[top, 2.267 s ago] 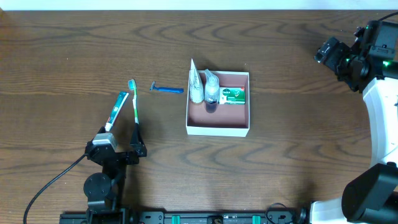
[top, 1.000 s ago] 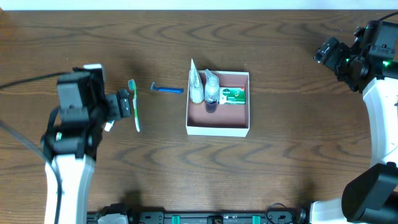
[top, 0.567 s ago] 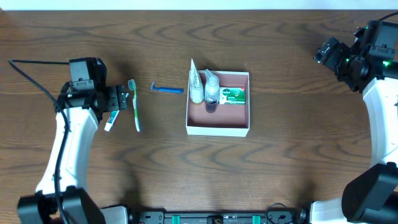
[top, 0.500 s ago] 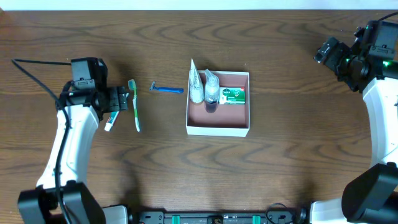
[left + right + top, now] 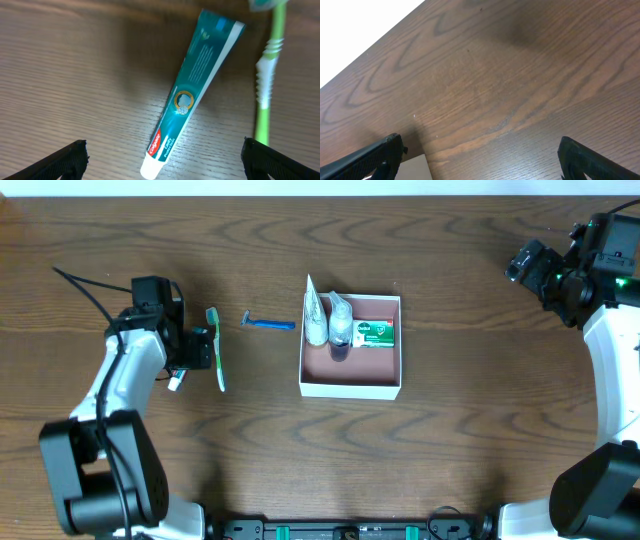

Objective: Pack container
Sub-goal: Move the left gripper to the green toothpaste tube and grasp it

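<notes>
The left tool (image 5: 197,348) has swung up from the near edge of the table (image 5: 450,430) and now hangs right over the toothpaste (image 5: 194,95), jaws spread wide and empty, the tube lying between them and the toothbrush (image 5: 266,75) just beside it. The right tool (image 5: 527,262) hasn't budged, also wide and empty. The container (image 5: 350,390) sits well off to the left tool's right, past the razor (image 5: 268,325), already holding a few toiletries, so the toothpaste looks like the next thing in.
</notes>
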Robot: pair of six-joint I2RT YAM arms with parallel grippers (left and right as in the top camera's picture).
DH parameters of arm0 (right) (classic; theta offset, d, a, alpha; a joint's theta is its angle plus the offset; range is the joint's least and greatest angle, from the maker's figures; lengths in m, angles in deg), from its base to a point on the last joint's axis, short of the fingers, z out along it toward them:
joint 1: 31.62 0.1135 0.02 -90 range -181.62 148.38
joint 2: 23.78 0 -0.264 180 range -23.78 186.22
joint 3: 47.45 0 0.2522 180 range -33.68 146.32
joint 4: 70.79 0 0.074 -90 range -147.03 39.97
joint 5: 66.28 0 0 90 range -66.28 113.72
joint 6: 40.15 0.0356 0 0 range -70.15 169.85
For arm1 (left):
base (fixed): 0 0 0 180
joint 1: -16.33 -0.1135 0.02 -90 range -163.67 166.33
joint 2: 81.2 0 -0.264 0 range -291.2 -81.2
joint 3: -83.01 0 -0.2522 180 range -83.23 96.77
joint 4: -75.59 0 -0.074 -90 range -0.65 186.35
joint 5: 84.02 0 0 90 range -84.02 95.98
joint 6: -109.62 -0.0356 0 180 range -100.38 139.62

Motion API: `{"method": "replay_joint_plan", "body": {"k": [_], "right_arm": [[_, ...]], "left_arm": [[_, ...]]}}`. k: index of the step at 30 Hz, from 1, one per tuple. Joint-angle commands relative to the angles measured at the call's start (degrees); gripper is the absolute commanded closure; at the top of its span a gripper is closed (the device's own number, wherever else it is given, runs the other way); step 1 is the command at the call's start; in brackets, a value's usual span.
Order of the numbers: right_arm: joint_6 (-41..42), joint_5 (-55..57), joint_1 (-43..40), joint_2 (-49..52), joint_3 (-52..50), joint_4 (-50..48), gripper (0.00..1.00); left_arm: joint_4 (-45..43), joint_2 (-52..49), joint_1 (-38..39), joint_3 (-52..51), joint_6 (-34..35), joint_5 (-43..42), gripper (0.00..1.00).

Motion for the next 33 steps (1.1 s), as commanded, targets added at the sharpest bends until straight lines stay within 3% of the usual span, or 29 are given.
{"method": "replay_joint_plan", "body": {"k": [1,6,11,33], "right_arm": [[-0.7,0.4,-0.4,-0.8,0.9,-0.1,0.01],[-0.7,0.4,-0.4,-0.8,0.9,-0.1,0.01],[-0.7,0.4,-0.4,-0.8,0.9,-0.1,0.01],[-0.7,0.4,-0.4,-0.8,0.9,-0.1,0.01]], "left_arm": [[-0.1,-2.8,-0.3,0.6,-1.2,-0.3,0.02],[-0.3,-5.2,-0.3,0.6,-1.2,-1.9,0.01],[-2.3,-5.4,-0.3,0.6,-1.2,-1.9,0.21],[-10.0,-8.5,-0.3,-2.1,-1.9,-1.9,0.21]]}}
